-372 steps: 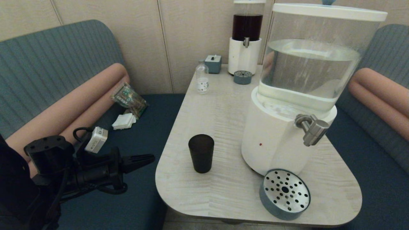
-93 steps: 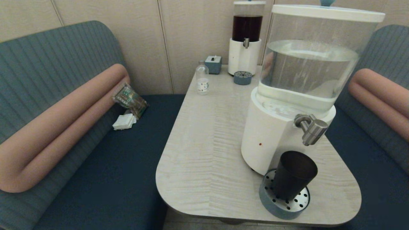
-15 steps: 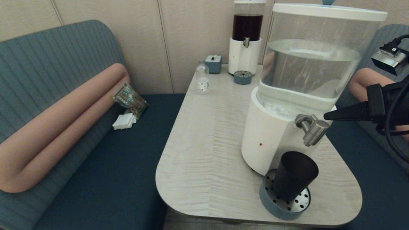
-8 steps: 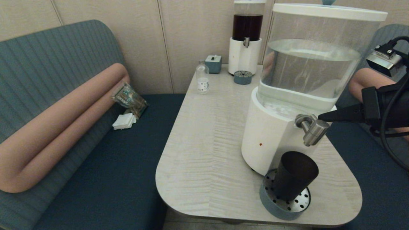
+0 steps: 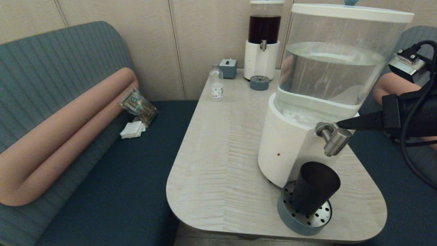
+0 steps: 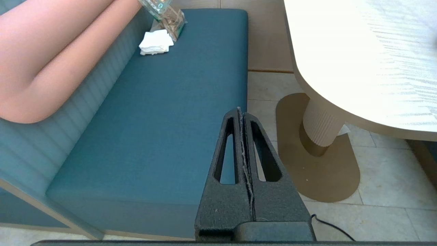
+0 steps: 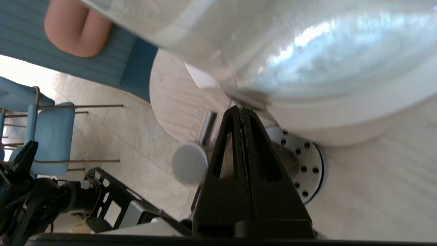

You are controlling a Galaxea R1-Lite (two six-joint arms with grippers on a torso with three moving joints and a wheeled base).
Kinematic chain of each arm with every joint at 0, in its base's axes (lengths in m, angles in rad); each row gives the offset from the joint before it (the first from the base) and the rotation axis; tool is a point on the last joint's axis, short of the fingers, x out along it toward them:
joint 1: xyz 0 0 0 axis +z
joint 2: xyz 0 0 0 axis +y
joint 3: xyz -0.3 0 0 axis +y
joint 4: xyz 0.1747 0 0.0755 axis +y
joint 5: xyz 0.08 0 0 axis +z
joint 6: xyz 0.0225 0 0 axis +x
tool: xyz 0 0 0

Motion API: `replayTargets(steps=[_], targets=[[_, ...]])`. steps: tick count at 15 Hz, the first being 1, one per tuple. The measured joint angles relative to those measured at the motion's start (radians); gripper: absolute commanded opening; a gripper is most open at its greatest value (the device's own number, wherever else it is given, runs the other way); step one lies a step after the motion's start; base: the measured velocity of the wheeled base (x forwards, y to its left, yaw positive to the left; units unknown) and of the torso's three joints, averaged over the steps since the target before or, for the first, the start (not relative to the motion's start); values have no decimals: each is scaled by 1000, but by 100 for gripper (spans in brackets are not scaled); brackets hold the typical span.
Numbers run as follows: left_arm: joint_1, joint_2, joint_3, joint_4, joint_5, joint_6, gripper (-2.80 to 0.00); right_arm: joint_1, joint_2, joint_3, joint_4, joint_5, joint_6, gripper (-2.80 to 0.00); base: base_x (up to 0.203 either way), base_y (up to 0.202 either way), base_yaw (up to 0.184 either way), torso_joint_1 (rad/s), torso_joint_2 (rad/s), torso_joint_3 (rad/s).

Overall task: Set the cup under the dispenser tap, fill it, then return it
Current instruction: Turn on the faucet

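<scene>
The dark cup (image 5: 315, 188) stands on the round perforated drip tray (image 5: 286, 215), below the brushed-metal dispenser tap (image 5: 334, 137) of the big white-based dispenser (image 5: 290, 147). My right gripper (image 5: 338, 125) reaches in from the right, shut and holding nothing, its tip against the top of the tap's elbow. In the right wrist view the right gripper (image 7: 241, 109) points at the dispenser base, with the tap (image 7: 189, 163) beside it and the tray (image 7: 312, 160) behind; the cup is mostly hidden by the fingers. My left gripper (image 6: 241, 111) is shut over the bench seat, out of the head view.
At the table's (image 5: 222, 153) far end stand a smaller dark-liquid dispenser (image 5: 263, 37), its little tray (image 5: 259, 82), a clear bottle (image 5: 216, 83) and a grey-blue box (image 5: 227, 67). A snack packet (image 5: 138, 106) and napkins (image 5: 133, 130) lie on the left bench.
My right gripper has slid left over the last second until its tip meets the tap. The cup has moved from the table onto the tray; the tray has not moved.
</scene>
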State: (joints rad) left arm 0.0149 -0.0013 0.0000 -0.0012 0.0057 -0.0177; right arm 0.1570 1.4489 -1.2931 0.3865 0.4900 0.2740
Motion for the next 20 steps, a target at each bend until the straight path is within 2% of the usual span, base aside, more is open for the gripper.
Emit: replayTargets(steps=[5,20], targets=[[0,0,0,0,0,0,-280,24,6,9,-11,1,1,-280,0,0,0,0,0,0],[0,1,0,0,0,0,-280,32,10,54,-96,123,-1,-280,0,0,0,0,0,0]])
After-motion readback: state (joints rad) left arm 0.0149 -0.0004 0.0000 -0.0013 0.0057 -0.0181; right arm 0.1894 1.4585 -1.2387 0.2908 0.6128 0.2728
